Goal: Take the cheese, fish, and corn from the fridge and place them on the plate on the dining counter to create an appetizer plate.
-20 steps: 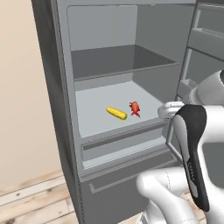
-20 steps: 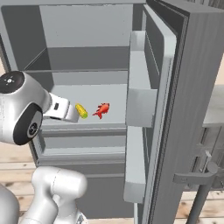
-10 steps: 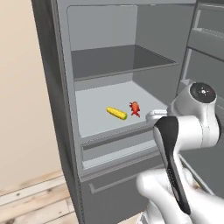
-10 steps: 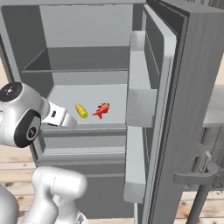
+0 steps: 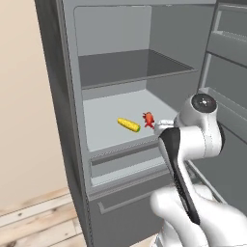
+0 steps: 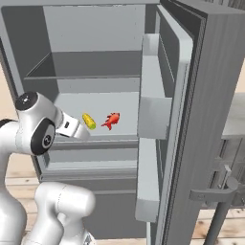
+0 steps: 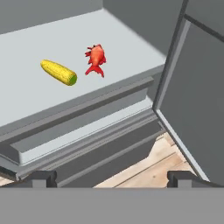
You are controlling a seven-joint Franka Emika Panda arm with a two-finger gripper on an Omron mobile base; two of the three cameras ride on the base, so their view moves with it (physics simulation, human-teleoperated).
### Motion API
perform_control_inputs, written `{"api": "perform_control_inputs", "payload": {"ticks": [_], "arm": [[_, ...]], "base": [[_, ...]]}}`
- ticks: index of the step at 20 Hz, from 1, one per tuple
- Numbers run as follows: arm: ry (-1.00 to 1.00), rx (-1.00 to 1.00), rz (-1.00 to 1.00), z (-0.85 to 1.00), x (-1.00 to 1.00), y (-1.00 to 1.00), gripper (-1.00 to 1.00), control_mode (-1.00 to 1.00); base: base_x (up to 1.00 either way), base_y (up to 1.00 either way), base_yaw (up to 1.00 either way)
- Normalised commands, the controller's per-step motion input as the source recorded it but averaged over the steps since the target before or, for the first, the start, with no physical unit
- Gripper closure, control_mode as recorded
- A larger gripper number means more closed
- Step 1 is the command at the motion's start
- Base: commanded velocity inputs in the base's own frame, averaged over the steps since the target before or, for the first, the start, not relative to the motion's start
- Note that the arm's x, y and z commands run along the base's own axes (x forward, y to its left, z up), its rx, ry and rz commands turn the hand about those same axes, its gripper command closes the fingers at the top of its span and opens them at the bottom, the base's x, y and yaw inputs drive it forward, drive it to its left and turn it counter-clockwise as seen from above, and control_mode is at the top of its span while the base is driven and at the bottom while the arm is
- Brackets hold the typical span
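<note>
From the left base view I see the fridge [image 5: 62,120] standing open, with the corn [image 5: 129,125] and the fish [image 5: 148,118] lying near each other, not touching, on the lower of its two shelves. My arm's wrist sits just in front of that shelf's right end, close to the fish.

From the right base view the same shelf shows the corn [image 6: 89,121] on the left and the fish [image 6: 111,120] to its right, both near the front edge. The open door [image 6: 162,124] with its racks hangs at the right. The wrist points toward the shelf from the left, just beside the corn.

In the hand view my hand [image 7: 112,178] looks down and across the shelf: the corn [image 7: 58,72] with its green tip toward the fish [image 7: 96,58], a drawer front below them, wooden floor lower still. The two finger tips sit far apart at the bottom corners with nothing between them, so the hand is spread wide and empty.

As I judge it, the fish and corn are untouched and still to be carried (I can't spot the cheese on this shelf). I can read no writing or brand anywhere.
</note>
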Motion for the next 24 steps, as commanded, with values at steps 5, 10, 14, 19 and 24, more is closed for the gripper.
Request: {"api": "perform_control_inputs", "payload": {"ticks": [5, 10, 14, 19, 24], "arm": [[0.08, 0.04, 0.0, -0.02, 0.52, 0.0, -1.0, -1.0], [-0.06, 0.0, 0.0, -0.18, 0.27, 0.0, -1.0, -1.0], [-0.18, 0.0, 0.0, -0.31, 0.29, 0.0, -1.0, -1.0], [-0.1, 0.0, 0.0, -0.22, 0.35, 0.0, -1.0, -1.0], [-0.01, 0.0, 0.0, -0.15, 0.45, 0.0, -1.0, -1.0]], "base": [[0.0, 0.0, 0.0], [0.0, 0.0, 0.0], [0.0, 0.0, 0.0], [0.0, 0.0, 0.0], [0.0, 0.0, 0.0]]}}
